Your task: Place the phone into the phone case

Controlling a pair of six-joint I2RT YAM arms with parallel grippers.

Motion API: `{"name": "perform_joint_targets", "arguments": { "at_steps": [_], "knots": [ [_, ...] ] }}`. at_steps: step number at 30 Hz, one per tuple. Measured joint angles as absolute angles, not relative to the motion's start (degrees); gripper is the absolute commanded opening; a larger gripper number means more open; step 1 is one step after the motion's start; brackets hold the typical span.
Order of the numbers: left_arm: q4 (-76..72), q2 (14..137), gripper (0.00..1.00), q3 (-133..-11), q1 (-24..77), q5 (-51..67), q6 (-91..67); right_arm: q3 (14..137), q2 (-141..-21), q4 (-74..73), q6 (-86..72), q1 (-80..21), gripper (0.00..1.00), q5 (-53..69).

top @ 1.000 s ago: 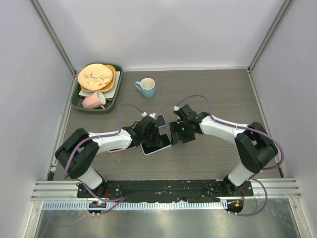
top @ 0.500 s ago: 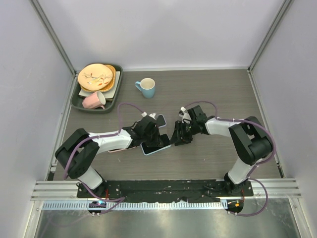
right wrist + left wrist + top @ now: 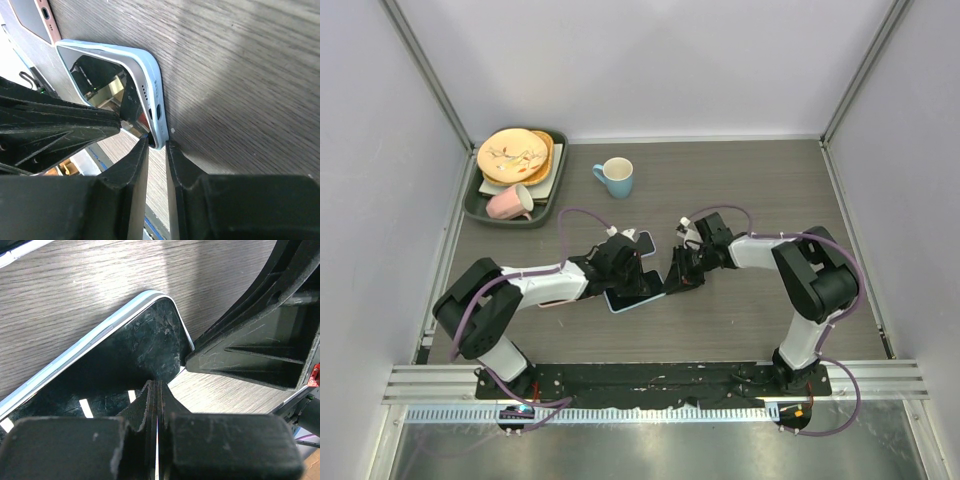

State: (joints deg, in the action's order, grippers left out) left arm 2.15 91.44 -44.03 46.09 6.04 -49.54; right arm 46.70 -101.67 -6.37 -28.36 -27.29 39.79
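The phone (image 3: pixel 636 293), black-screened, lies in the light blue phone case (image 3: pixel 100 332) on the wooden table, in the middle. My left gripper (image 3: pixel 620 268) is shut and empty, its tips (image 3: pixel 157 390) resting on the phone's screen (image 3: pixel 125 355). My right gripper (image 3: pixel 678 275) is at the phone's right end. In the right wrist view its jaws (image 3: pixel 157 145) stand nearly closed, pinching the case's corner (image 3: pixel 150 85). The reflective screen (image 3: pixel 100 75) shows inside the case rim.
A rose-coloured device (image 3: pixel 643 240) lies just left of the phone and also shows in the right wrist view (image 3: pixel 32 17). A blue mug (image 3: pixel 616 176) stands behind it. A dark tray (image 3: pixel 472 200) with plates and a pink mug (image 3: pixel 508 203) sits at the back left.
My right gripper has moved left and down onto the phone's right end, closing round the case corner. The left arm and the phone have stayed put.
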Motion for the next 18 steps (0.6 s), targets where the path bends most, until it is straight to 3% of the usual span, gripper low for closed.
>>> {"name": "perform_joint_targets", "arguments": {
  "at_steps": [9, 18],
  "knots": [
    [2.7, 91.8, 0.0, -44.5, 46.1, 5.8, -49.4, 54.3, -102.8, -18.7, -26.6, -31.7, 0.16, 29.8],
    [3.6, 91.8, 0.0, -44.8, 46.2, 5.5, -49.3, 56.7, -100.5, -23.0, -25.5, -36.8, 0.4, 18.7]
  ]
}}
